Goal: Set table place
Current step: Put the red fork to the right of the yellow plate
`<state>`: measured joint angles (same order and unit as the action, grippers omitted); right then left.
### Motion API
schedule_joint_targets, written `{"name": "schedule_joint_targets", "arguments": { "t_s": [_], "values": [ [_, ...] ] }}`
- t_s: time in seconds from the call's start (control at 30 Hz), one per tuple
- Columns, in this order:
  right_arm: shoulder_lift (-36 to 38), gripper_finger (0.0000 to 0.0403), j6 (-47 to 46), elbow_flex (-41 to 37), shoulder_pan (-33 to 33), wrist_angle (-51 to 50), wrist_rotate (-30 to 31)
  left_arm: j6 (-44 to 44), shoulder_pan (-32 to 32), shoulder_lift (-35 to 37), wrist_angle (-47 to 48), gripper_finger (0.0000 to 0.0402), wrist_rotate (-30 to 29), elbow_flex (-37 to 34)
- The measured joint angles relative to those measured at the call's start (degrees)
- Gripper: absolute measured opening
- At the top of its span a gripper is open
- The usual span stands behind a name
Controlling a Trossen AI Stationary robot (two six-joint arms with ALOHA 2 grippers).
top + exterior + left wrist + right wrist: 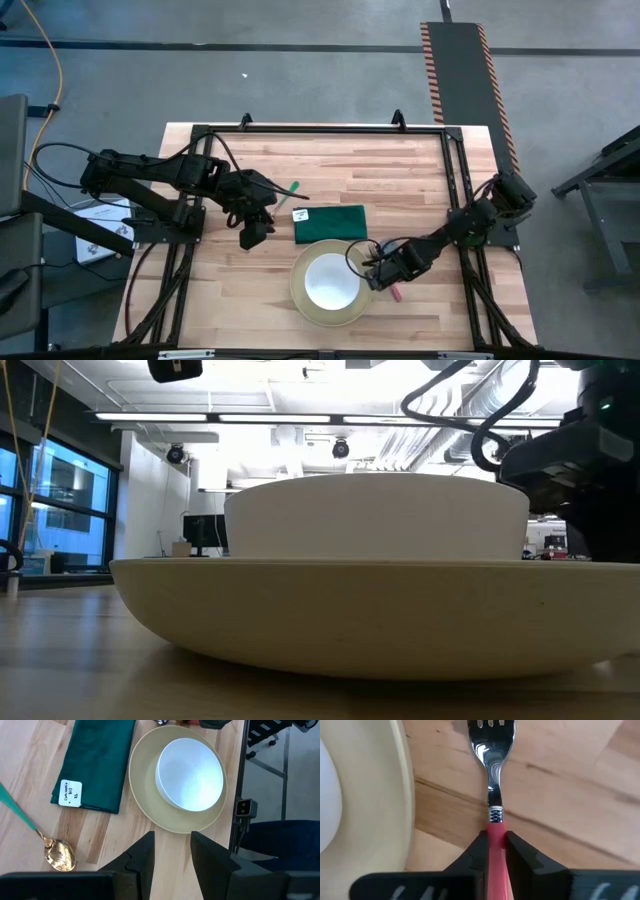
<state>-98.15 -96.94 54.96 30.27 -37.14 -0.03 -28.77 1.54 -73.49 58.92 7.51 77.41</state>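
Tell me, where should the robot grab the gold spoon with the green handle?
Probably the straight green handle of the spoon, coming from above with fingers across it. It lies flat on the table beside the napkin; the handle is slim, the gold bowl rounded and slippery.

The worktop (400, 190) is pale wood in light and tan strips, framed in black. The plate (150, 805) is pale yellow; the bowl (190, 775) white. The napkin (97, 762) is dark green with a white tag. The spoon (59, 854) is gold, green-handled. The fork (492, 770) is shiny silver, handle pink-red. Both arms are black
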Motion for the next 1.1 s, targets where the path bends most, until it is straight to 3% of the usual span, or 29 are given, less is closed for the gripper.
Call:
{"name": "schedule_joint_targets", "arguments": {
  "t_s": [0.63, 1.1],
  "values": [
    [-0.02, 0.0031, -25.81, -0.02, 9.16, 3.41, 5.66, 0.28, -0.01, 0.0, 0.0, 0.0115, 0.0, 0.0],
    [-0.04, 0.0032, -29.25, 0.04, 10.31, 4.86, 6.1, 1.2, -0.01, 0.0, 0.01, 0.0115, 0.0, 0.0]
  ]
}}
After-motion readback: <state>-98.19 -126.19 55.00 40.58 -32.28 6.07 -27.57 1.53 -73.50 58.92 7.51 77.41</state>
